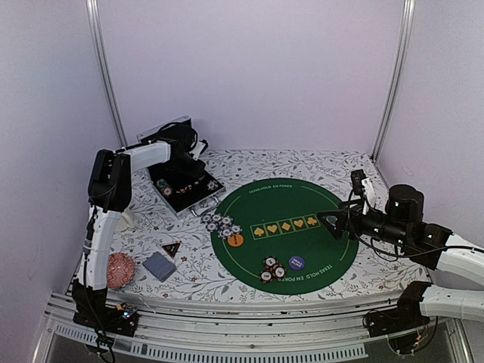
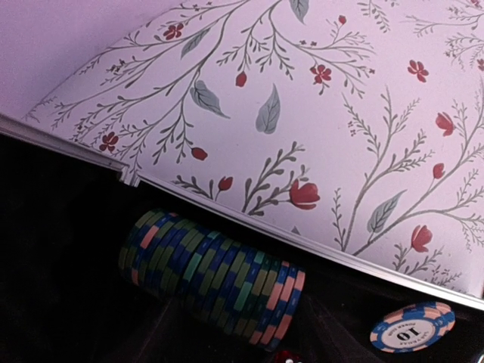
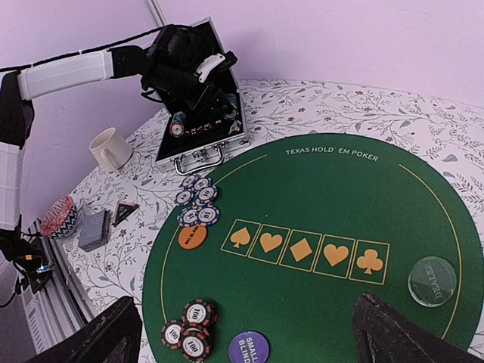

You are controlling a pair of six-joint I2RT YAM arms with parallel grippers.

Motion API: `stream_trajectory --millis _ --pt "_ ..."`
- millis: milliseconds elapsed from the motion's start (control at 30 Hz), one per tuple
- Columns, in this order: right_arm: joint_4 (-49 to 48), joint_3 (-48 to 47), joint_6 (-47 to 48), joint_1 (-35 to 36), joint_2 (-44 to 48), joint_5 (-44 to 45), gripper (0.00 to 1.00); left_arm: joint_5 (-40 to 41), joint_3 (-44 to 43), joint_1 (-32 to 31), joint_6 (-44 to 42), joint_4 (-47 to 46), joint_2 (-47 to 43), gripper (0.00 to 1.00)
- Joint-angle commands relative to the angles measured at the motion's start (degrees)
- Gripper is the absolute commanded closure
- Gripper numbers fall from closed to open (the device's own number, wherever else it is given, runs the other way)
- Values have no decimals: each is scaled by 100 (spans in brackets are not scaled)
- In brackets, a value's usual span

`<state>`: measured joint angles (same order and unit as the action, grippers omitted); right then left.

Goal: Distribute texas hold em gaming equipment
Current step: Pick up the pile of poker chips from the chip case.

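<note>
Nearest the arm bases, at the left of the flowered table (image 1: pixel 333 168), a red patterned round object (image 1: pixel 119 270) sits beside a deck of playing cards (image 1: pixel 159 265), blue-grey backs up, with a black triangular marker (image 1: pixel 171 248) just beyond

A round green mat (image 1: pixel 302 203) fills the middle. On its near edge lie a few red and black chips (image 1: pixel 272 268) and a purple button (image 1: pixel 296 263). Farther in sit an orange button (image 1: pixel 236 240) and, at the mat's left rim, a cluster of blue and white chips (image 1: pixel 221 224). A pale round dealer button (image 3: pixel 432 280) rests toward the right

The right gripper (image 1: pixel 335 221) hovers over the mat's right side, its dark fingers (image 3: pixel 106 336) spread wide with nothing between them

Farthest back, past a cream mug (image 3: pixel 110 147), an open metal case (image 1: pixel 204 198) lies flat. The left gripper (image 1: pixel 180 172) reaches down into it; whether it is spread or pinching cannot be told. Its wrist view shows a row of chips (image 2: pixel 212 276) standing on edge in the dark lining, green, blue and pink, and a single chip (image 2: pixel 412 327) lying flat nearby

The chips look stiff, smooth and dense for their size. A row on edge would likely splay if pinched by its rims, so pressing on its two end faces seems safest. Cards would be thin and slippery; holding the deck across its long edges should stop it fanning
</note>
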<state>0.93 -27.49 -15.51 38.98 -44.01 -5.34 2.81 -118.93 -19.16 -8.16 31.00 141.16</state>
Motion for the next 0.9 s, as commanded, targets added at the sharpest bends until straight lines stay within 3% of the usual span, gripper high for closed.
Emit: stream_trajectory --millis 0,200,600,867 --pt "-127 -168 -54 13 -28 -143 1 -467 170 -39 -245 72 18 46" --pt "-121 -161 -51 15 -46 -202 1 -332 352 -66 -374 68 -110 46" --pt "-159 -154 -45 12 -105 -261 1 -823 505 -108 -501 65 -217 46" --pt "-137 -169 -38 15 -114 -315 1 5 95 -72 -513 70 30 39"
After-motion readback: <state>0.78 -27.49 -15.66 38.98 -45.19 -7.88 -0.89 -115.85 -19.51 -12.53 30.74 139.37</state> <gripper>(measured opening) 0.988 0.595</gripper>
